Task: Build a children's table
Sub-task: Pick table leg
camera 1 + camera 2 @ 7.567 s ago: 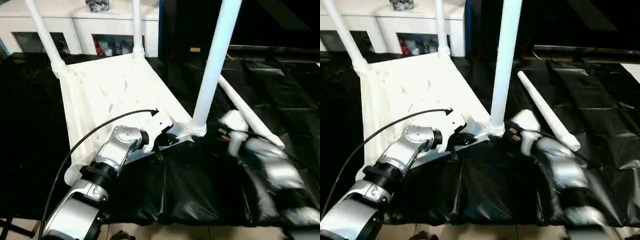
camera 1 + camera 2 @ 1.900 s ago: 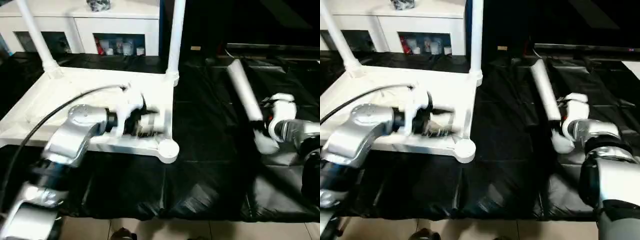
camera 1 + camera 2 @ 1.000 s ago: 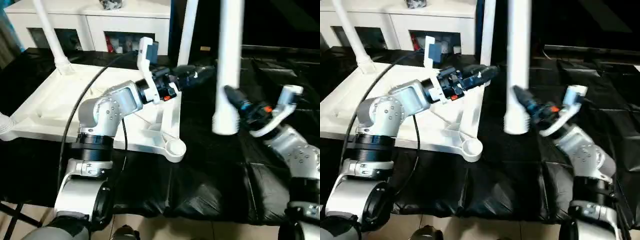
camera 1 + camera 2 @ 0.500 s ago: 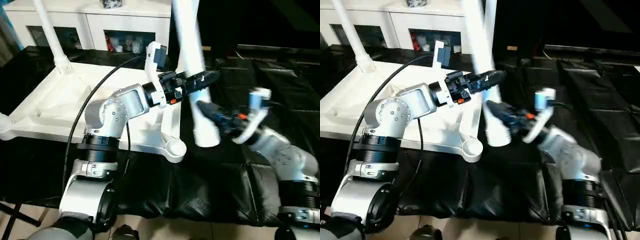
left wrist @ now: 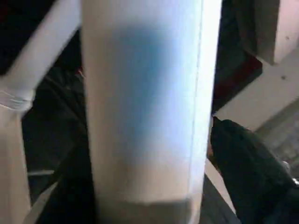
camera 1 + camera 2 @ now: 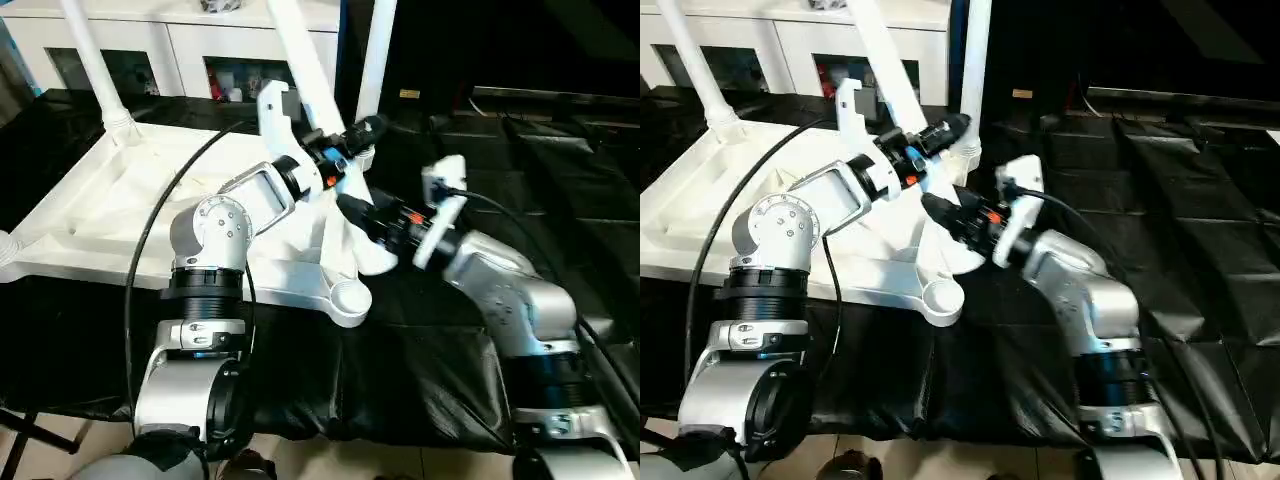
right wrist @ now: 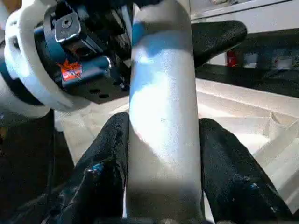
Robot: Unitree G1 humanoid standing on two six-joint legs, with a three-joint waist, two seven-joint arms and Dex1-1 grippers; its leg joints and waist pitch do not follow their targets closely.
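Right tool clamps loose leg point(image 6: 345, 215), left tool point(image 6: 350, 150) closing higher.

— What's each end effector on?
— The left end effector point(image 6: 345, 150) and right end effector point(image 6: 352, 208) both flank a tilted long white tapered tubular leg point(image 6: 300, 75) above the white plastic ribbed tabletop point(image 6: 120, 215).

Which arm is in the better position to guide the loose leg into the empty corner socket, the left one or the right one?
Probably the right. The right gripper clamps the loose leg near its thick end, just above the empty socket. The left gripper sits higher on it.
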